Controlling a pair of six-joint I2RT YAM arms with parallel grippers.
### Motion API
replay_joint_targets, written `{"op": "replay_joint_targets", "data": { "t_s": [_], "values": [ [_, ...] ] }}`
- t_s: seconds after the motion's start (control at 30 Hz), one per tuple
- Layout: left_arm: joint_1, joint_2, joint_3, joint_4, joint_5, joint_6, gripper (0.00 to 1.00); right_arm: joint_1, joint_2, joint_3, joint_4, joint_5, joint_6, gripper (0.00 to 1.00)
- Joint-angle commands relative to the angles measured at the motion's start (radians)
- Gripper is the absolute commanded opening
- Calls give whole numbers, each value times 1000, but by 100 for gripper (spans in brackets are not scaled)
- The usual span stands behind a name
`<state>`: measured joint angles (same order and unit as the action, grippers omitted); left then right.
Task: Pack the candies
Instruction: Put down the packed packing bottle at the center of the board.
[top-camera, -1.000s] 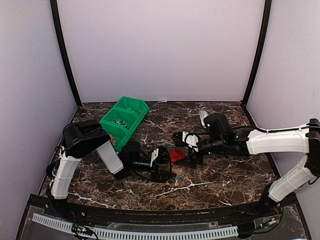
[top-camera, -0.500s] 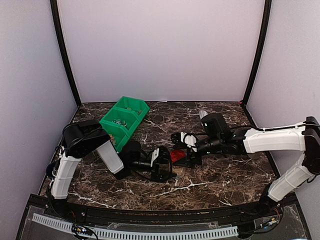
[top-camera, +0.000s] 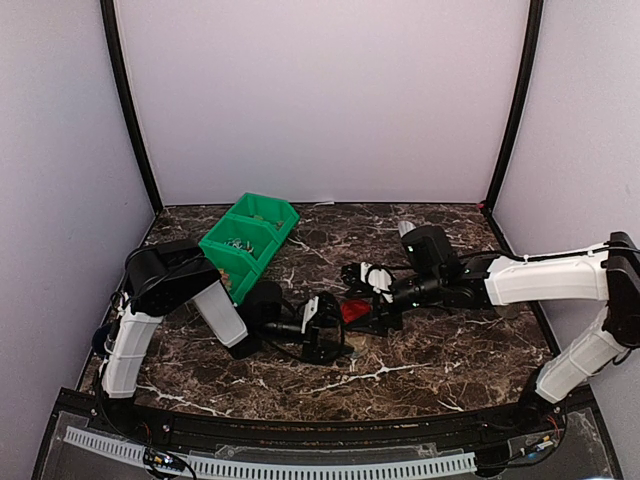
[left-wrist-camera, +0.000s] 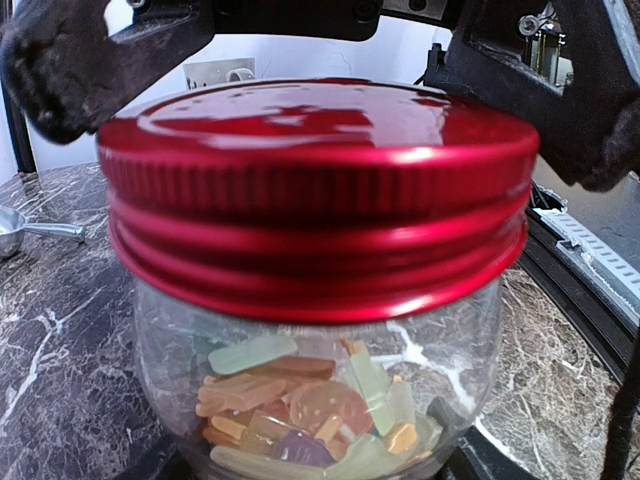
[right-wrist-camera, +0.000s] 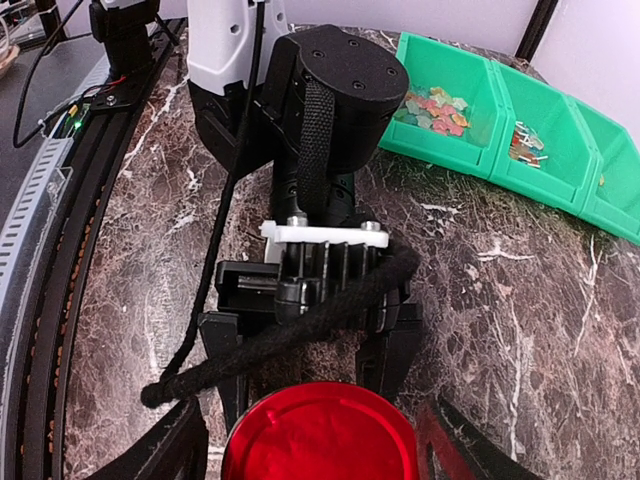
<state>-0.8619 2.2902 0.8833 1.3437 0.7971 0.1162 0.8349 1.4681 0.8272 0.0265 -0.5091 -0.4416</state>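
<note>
As I look down from the overhead camera, the dark brown marble-patterned table (top-camera: 450, 360) fills the floor of a booth with pale lilac walls (top-camera: 320, 100) and black corner posts (top-camera: 125, 100). A black frame with a white slotted cable rail (top-camera: 270, 465) runs along the near edge. At the left rear sits a green plastic bin with three compartments (top-camera: 250, 235), close behind the left arm's elbow. The two arms meet low near the middle of the table, around a small clear glass jar (left-wrist-camera: 320, 350) with a round red metal lid (left-wrist-camera: 320, 180). The left gripper (right-wrist-camera: 312, 375) is clamped on the jar's body, one finger on each side. The right gripper (right-wrist-camera: 315, 445) straddles the lid. Its fingers sit just beside the rim, and I cannot tell whether they press on it. The candies (left-wrist-camera: 300, 410) lie in the bottom of the jar, with more in the bin compartment nearest the arms. A small metal scoop (left-wrist-camera: 15, 228) rests on the marble beyond the jar. Bare marble shows at the right front and along the back wall.
</note>
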Motion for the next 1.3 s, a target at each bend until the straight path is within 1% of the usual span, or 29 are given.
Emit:
{"op": "replay_joint_targets", "data": {
  "t_s": [0.0,0.1,0.33,0.4,0.47,0.63,0.8,0.87,0.97,1.03,1.13,1.27],
  "values": [
    [-6,22,-16,-145,9,2,69,-12,24,18,7,-11,15,72],
    [-6,22,-15,-147,9,2,69,-12,29,12,8,-11,19,73],
    [-6,27,-10,-150,10,0,69,-15,24,5,13,-16,32,73],
    [-6,28,-9,-150,10,-1,69,-17,24,3,11,-14,32,74],
    [-6,28,-9,-150,12,-1,69,-17,23,-1,10,-16,31,78],
    [-6,28,-9,-149,12,-3,69,-19,21,-5,18,-12,37,78],
    [-7,27,-10,-148,9,-3,69,-23,30,0,25,-16,51,68],
    [-6,28,-9,-149,6,-3,69,-26,36,3,24,-22,59,62],
    [-7,27,-9,-150,-13,-3,69,-29,46,3,27,-18,75,58],
    [-7,29,-5,-162,-68,-3,69,-31,52,3,40,21,104,56],
    [-6,30,1,-169,-195,-4,68,-31,64,2,64,95,163,56],
    [-6,31,-5,-142,-278,-16,68,-29,66,-15,119,163,255,53]
  ]
}}
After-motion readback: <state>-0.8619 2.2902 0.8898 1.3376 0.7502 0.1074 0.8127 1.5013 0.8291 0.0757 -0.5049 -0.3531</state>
